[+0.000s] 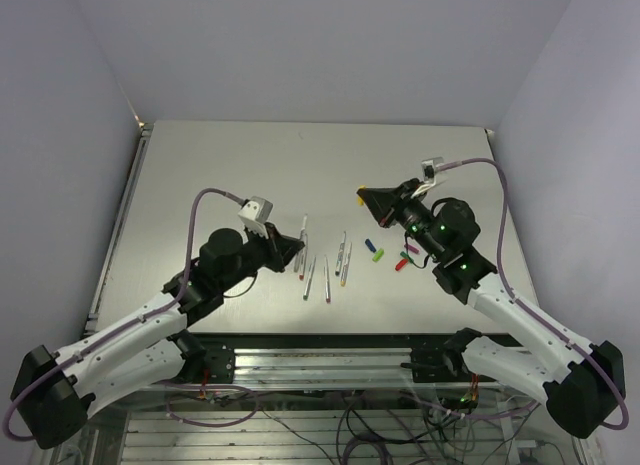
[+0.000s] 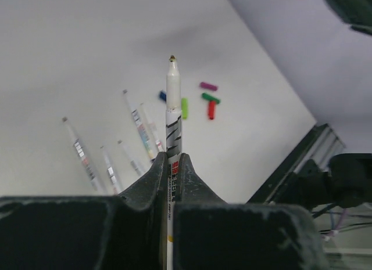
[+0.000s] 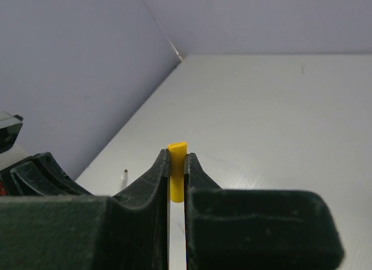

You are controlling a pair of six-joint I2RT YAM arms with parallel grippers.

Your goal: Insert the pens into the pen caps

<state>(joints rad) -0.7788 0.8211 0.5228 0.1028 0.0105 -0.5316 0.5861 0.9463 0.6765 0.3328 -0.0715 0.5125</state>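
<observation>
The left gripper (image 2: 172, 165) is closed tight on one pen (image 2: 172, 107), lifted over the middle of the worktop (image 1: 250, 165). The pen's long axis runs across the jaws, writing tip toward the far edge. To its right, five loose pens (image 1: 327, 280) lie near the front edge, then the loose caps (image 1: 377, 253). Further right and a little toward the far edge, the right gripper (image 3: 176, 157) is closed on the yellow cap (image 3: 176, 165), which stands out of its jaws and faces the left arm. From the pen tip, the cap lies to the right and beyond, apart from it. I judge the two axes are not yet in line.
</observation>
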